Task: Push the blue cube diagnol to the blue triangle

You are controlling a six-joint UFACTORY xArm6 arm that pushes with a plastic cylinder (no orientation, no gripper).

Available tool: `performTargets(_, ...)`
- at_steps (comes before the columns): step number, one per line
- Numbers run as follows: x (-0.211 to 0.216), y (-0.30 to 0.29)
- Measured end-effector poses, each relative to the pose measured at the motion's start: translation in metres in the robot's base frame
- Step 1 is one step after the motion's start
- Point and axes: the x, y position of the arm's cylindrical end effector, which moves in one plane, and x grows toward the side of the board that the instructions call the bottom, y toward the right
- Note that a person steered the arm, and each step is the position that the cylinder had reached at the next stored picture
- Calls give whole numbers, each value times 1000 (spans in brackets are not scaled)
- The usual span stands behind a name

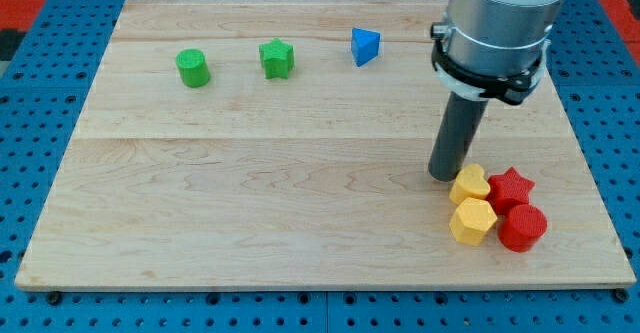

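Beside the yellow heart [469, 184], my tip [443, 176] rests on the board [250, 203].

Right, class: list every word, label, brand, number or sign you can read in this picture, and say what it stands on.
None: no readable text, number or sign shows anywhere.
The wooden board is bare wood grain.
The blocks, such as the blue triangle and the red star, carry no markings.
The arm's grey housing and the rod down to my tip, which is right beside the yellow heart block on its left, show no label.
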Motion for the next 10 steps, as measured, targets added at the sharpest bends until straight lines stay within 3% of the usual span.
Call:
performTargets(5,16,-17)
performTargets(7,-46,-84)
performTargets(9,-72,-89)
performTargets(10,-90,-42)
